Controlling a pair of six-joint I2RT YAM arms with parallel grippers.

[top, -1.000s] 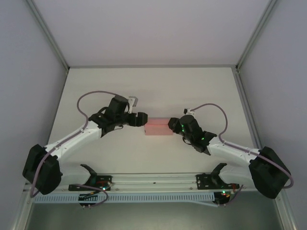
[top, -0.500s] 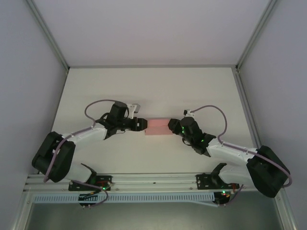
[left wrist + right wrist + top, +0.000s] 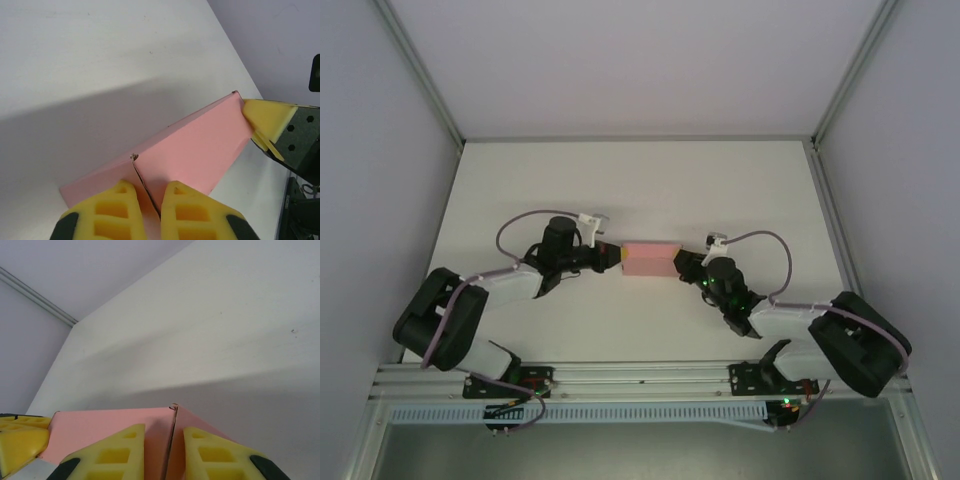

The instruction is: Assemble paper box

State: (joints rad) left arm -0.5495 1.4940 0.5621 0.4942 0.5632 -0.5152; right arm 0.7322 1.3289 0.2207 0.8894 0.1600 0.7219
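The paper box [image 3: 650,258] is a small pale-pink card block on the white table, held between my two arms. My left gripper [image 3: 617,257] is shut on its left end. In the left wrist view the yellow fingers [image 3: 105,212] pinch a corner seam of the paper box [image 3: 195,150] around the left gripper [image 3: 149,207]. My right gripper [image 3: 682,264] grips the right end. In the right wrist view the right gripper [image 3: 164,450] has both pads against the two faces of a corner of the paper box [image 3: 110,422].
The white table [image 3: 620,180] is walled on the left, back and right, with metal frame posts at the back corners. An aluminium rail [image 3: 640,378] carrying the arm bases runs along the near edge. Both arms lie low and folded beside the box.
The left gripper went from wide to shut on the box's left end, and the left arm came down a little. The right jaws narrowed on the right end. The box shifted slightly towards the back.
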